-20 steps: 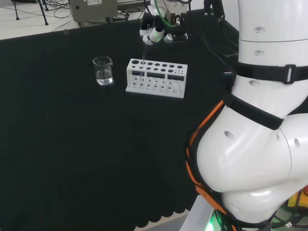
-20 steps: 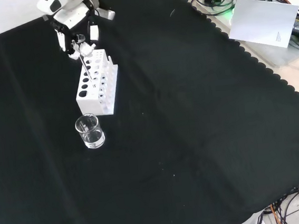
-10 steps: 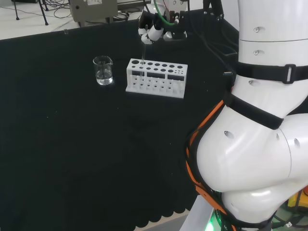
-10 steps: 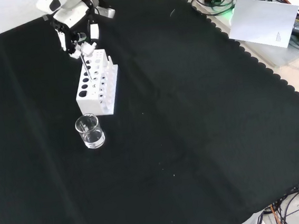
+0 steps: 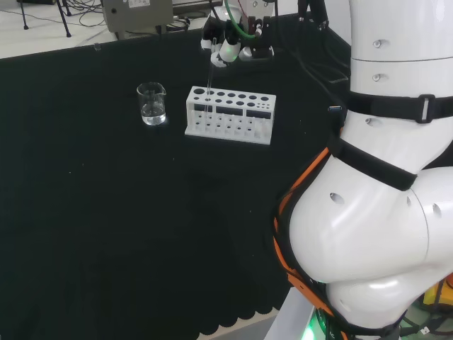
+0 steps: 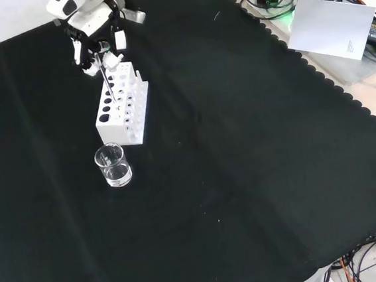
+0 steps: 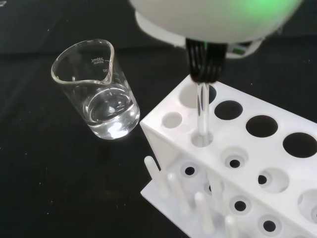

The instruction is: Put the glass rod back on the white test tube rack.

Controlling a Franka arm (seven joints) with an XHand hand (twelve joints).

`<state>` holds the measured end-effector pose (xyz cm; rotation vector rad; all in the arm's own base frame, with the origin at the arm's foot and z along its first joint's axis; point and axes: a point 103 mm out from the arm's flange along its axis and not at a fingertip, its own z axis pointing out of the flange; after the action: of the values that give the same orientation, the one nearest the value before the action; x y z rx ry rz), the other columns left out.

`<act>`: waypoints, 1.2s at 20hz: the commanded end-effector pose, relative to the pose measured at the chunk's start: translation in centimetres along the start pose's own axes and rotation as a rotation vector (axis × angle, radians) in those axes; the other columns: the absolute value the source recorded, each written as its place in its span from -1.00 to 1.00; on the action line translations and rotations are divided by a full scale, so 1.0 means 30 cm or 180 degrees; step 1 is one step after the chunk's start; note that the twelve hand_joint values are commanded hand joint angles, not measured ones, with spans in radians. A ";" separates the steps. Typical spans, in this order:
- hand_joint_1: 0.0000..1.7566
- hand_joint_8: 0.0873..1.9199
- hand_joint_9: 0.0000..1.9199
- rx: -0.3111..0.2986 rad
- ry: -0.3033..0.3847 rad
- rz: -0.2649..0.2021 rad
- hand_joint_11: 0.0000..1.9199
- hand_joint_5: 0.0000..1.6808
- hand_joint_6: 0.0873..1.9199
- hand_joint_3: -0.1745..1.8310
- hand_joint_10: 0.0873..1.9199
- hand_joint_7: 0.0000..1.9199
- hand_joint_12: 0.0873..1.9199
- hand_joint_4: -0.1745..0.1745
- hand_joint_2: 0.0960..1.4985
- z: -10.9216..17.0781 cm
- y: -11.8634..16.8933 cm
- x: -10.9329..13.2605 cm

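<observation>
The white test tube rack (image 5: 230, 113) (image 6: 122, 104) (image 7: 247, 163) stands on the black cloth. The glass rod (image 7: 202, 114) (image 6: 107, 79) (image 5: 209, 79) stands nearly upright with its lower end in a hole at the rack's end nearest the beaker. Its upper end runs up into the hand's dark ribbed finger pads (image 7: 205, 62). The hand (image 5: 225, 44) (image 6: 95, 46) hovers just above that end of the rack, fingers curled on the rod's top. How deep the rod sits in the rack is hard to tell.
A small glass beaker (image 5: 151, 103) (image 6: 113, 165) (image 7: 99, 99) with a little clear liquid stands beside the rack's end. The arm's big white links (image 5: 382, 184) take up the head view's right. Paper and cables (image 6: 333, 23) lie beyond the cloth's scalloped edge.
The hand has stayed at about the same height above the rack's end. The rod stays in the same hole. Rack and beaker have not moved.
</observation>
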<state>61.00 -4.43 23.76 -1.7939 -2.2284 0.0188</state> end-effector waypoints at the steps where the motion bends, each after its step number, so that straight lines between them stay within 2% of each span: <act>1: 0.57 -0.24 0.88 -0.0008 -0.0027 0.0004 1.00 -0.05 -0.08 0.07 -0.12 0.18 -0.17 -1.00 -0.44 -0.001 -0.001 0.003; 24: 0.59 -0.24 0.89 -0.0070 -0.0034 -0.0015 1.00 -0.11 -0.08 0.07 -0.11 0.11 -0.10 -1.00 -0.45 -0.023 -0.010 0.012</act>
<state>60.88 -4.23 24.39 -1.8068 -2.2456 0.0147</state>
